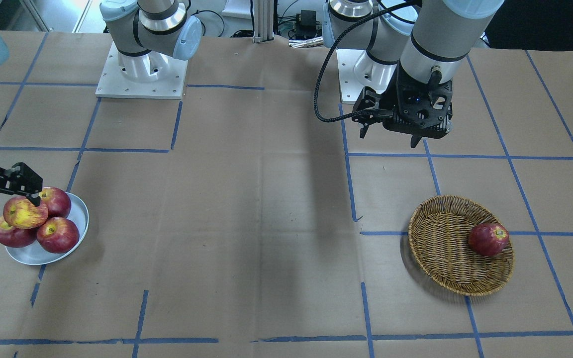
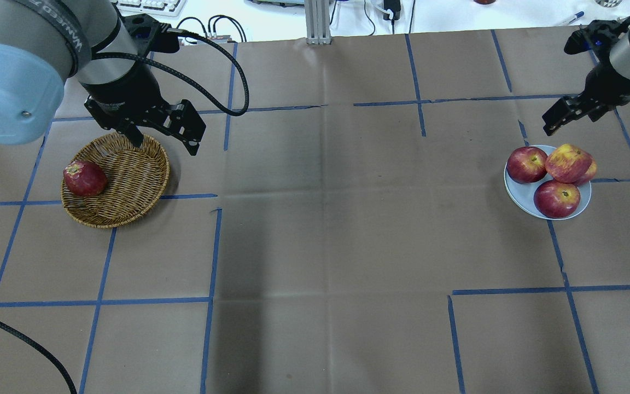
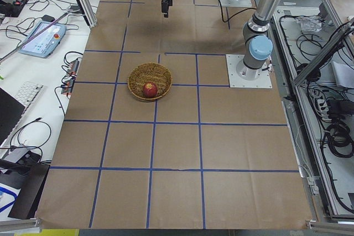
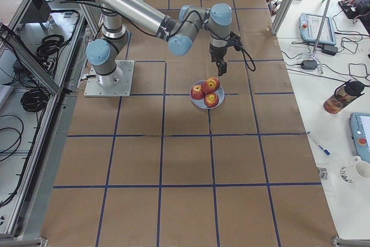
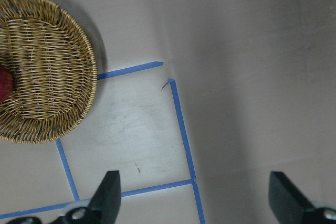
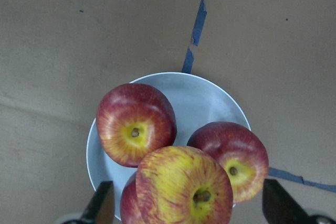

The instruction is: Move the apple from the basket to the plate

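The streaked red-yellow apple (image 1: 24, 213) lies on top of three darker apples on the pale plate (image 1: 80, 216); it also shows in the overhead view (image 2: 568, 162) and the right wrist view (image 6: 184, 187). My right gripper (image 2: 561, 117) is open just above it, its fingers (image 6: 102, 205) wide to either side and holding nothing. The wicker basket (image 2: 134, 175) holds one dark red apple (image 2: 84, 178). My left gripper (image 2: 164, 143) is open and empty, raised beside the basket's far rim; its wrist view shows the basket (image 5: 47, 77) at the left.
Three dark red apples (image 2: 526, 164) (image 2: 556, 198) fill the plate (image 2: 517, 191), one mostly hidden under the streaked one. Brown paper with blue tape lines (image 2: 211, 246) covers the table. The arm bases (image 1: 140, 74) stand at the robot's side.
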### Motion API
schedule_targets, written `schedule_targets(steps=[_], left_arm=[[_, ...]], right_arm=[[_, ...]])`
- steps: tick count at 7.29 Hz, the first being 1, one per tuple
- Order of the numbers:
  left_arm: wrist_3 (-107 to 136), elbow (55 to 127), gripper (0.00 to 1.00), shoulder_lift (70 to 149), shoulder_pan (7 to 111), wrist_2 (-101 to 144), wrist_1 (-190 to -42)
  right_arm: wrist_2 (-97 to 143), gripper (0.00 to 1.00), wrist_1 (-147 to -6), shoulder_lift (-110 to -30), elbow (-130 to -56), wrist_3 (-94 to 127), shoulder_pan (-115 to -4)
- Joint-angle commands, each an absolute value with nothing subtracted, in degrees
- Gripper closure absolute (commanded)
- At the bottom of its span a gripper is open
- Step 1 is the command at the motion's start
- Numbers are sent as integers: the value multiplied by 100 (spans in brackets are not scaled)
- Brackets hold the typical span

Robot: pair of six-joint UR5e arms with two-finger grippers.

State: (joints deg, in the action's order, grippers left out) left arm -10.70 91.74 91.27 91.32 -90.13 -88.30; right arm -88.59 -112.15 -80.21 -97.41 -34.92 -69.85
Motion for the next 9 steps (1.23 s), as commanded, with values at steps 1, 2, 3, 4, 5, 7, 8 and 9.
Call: schedule_targets(steps=[1, 2, 3, 4, 5, 7, 8, 9], left_arm=[[-1064, 9176, 1, 9123, 9132, -9009, -8833], [-1072, 9176, 1, 9123, 9132, -9017, -8833], [-1072, 9167, 1, 9123, 9132, -9018, -8833], [-1072, 9167, 1, 9123, 9132, -9018, -8833], [-1072, 9176, 1, 9123, 9132, -9009, -8833], [-1072, 9176, 1, 9123, 9132, -9017, -8833], [-1072, 9176, 1, 9123, 9132, -9018, -8833], [-1072, 9176, 1, 9123, 9132, -9018, -8833]], right_arm=[[-8859, 0, -10147, -8627, -9448, -2143, -7757], [-8868, 0, -9890, -8892, -9457, -1579, -8152], [-8886, 0, -9722, -9086, -9474, -1043, -8487], [-8929, 0, -9729, -9123, -9475, -715, -8664], [-8964, 0, -9721, -9132, -9475, -573, -8744], [-8965, 0, -9589, -9132, -9457, -256, -8832], [-8965, 0, -9589, -9132, -9448, -90, -8955], [-8974, 0, -9589, -9123, -9440, -27, -9000]])
